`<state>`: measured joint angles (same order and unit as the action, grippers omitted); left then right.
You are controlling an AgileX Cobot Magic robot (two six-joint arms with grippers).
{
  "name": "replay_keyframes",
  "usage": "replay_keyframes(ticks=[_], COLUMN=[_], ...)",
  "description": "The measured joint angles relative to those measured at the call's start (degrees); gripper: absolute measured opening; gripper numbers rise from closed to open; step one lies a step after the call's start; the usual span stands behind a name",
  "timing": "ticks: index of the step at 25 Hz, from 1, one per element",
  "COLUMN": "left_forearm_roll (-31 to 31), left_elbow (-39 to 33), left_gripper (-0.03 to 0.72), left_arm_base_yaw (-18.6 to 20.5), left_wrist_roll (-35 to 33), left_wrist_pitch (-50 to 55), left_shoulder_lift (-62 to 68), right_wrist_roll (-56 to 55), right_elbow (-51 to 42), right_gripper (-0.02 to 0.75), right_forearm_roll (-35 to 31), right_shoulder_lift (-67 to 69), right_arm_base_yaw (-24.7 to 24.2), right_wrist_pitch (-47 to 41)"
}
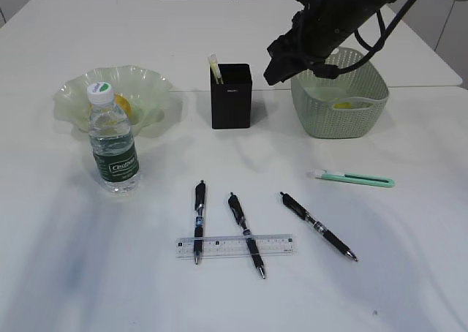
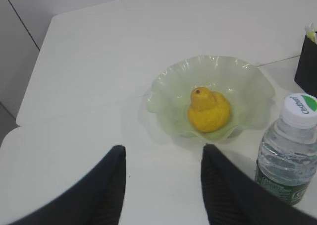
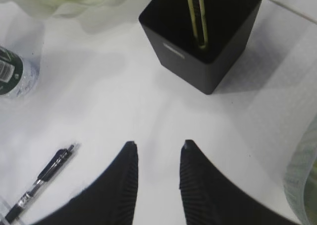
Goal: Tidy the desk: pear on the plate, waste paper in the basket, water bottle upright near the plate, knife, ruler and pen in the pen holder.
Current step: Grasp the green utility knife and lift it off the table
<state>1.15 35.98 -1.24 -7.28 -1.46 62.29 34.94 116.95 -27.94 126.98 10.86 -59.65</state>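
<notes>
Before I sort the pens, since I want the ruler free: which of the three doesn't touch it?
The right-hand pen. It lies slanted, clear of the ruler, while the left pen and middle pen both lie across it.

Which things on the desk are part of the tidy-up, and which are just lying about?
Job: pear, plate, water bottle, basket, pen holder, ruler, three pens, green knife.
Lying about: nothing visible.

Open surface point(image 1: 409, 259) at front right and front left. Middle blocked: two pens point(image 1: 244, 234) over ruler point(image 1: 235, 246). Bottle point(image 1: 113, 140) stands just before plate point(image 1: 150, 91); pen holder point(image 1: 231, 96) near basket point(image 1: 339, 105).
</notes>
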Motion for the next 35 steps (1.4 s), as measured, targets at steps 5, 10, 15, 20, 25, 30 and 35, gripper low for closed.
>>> replay_keyframes(ticks=[5,10,15,20,25,30,35], left_forearm_roll=[0.10,0.10,0.10,0.10,0.10,0.10,0.10], left_elbow=[0.00,0.00,0.00,0.00,0.00,0.00,0.00], left_gripper=[0.348,0.349,0.348,0.349,0.348,0.349,0.348], left_arm_base_yaw=[0.00,0.00,0.00,0.00,0.00,0.00,0.00], left_wrist_roll=[0.00,0.00,0.00,0.00,0.00,0.00,0.00], left_wrist_pitch=[0.00,0.00,0.00,0.00,0.00,0.00,0.00], left_shoulder_lift=[0.00,0.00,0.00,0.00,0.00,0.00,0.00], right_wrist_roll=[-1.91,-3.55,-3.69,-3.69,-5.27,-12.78,-21.33], right_elbow=[0.07,0.12,0.12,0.12,0.12,0.12,0.12], right_gripper=[0.219,0.219,0.220,0.220,0.220,0.220,0.220], right_forearm_roll=[4.16,8.81,14.56,19.90,21.35,22.90,24.95], right_shoulder_lift=[-1.20,-2.47,-2.89,-3.17,-3.62,-4.54,-4.64], right_arm_base_yaw=[0.00,0.00,0.00,0.00,0.00,0.00,0.00], right_wrist_pitch=[-3.87,-8.91,-10.51,-10.74,-10.82,-10.82,-10.95])
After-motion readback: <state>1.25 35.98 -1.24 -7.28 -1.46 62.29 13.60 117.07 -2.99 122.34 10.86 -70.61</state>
